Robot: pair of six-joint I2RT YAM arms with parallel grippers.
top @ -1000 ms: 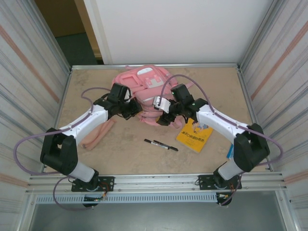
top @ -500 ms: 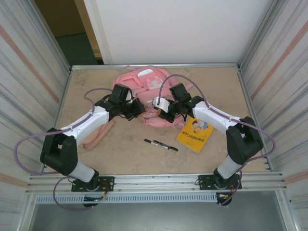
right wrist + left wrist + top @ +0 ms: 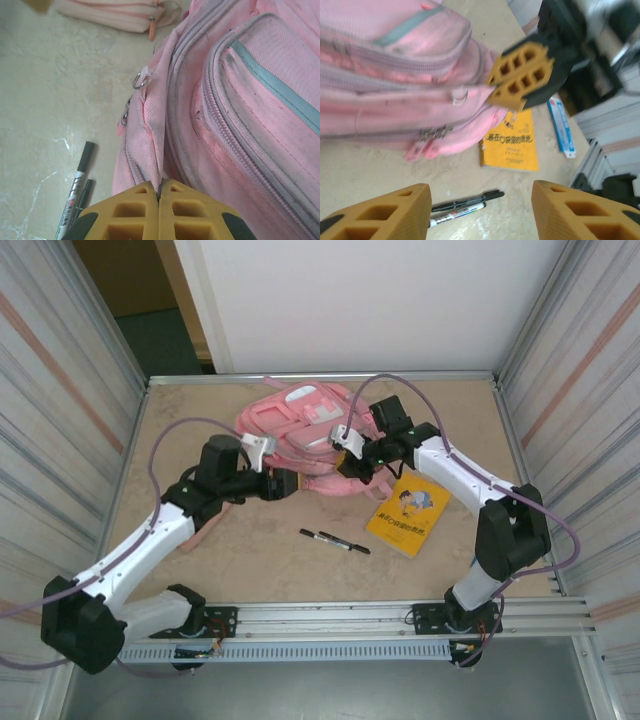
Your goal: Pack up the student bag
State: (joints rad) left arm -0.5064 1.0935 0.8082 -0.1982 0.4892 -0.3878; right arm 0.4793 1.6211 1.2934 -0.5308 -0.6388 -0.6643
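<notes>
Right gripper (image 3: 160, 192) clamps a student bag (image 3: 280, 422) fold; left gripper (image 3: 480, 197) jaws parted, bag at 12 o'clock. Bag axis runs 11-to-5 o'clock.

Top external: fixed, high, looking down. Wrist views: close, low, sharing student bag (image 3: 385, 75), markers (image 3: 75, 187).

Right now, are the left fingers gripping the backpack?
No, the left fingers stand apart, short of the backpack, with pens on the table showing between them.

On table (image 3: 280, 570), student bag (image 3: 300, 418) rearward; markers (image 3: 335, 540), book (image 3: 405, 508) before it.
</notes>
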